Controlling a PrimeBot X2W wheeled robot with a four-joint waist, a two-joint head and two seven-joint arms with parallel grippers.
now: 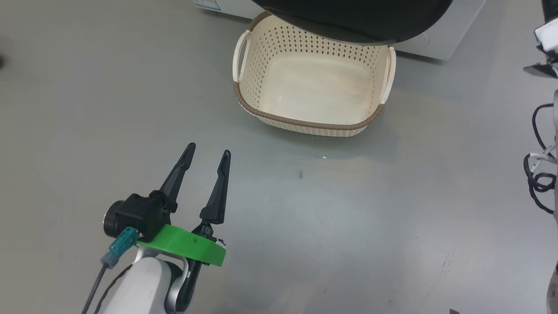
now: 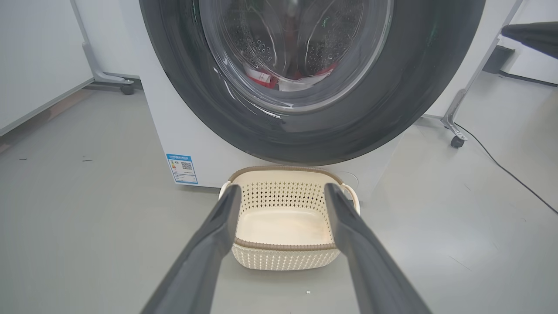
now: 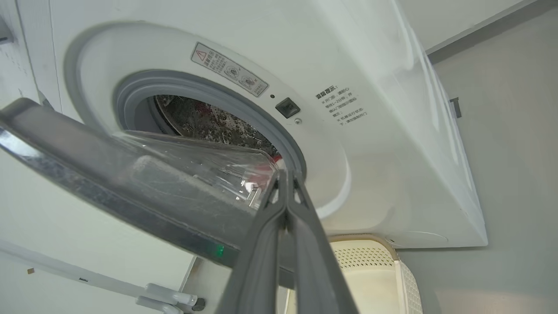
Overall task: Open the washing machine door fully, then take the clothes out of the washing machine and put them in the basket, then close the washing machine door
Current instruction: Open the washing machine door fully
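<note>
Your left gripper (image 1: pixel 208 149) hovers low, fingers spread, pointing toward the basket (image 1: pixel 305 124); your right gripper (image 3: pixel 285 174), fingers pressed together, lies by the washing machine door (image 3: pixel 78 139), possibly touching.

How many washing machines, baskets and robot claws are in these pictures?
washing machine: 1
basket: 1
claws: 2, the left claw open and the right claw shut
Total: 4

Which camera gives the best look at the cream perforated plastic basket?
The head view: the cream perforated plastic basket lies nearly whole, its inside empty. The left wrist view has it partly behind dark fingers; the right wrist view catches one corner.
</note>
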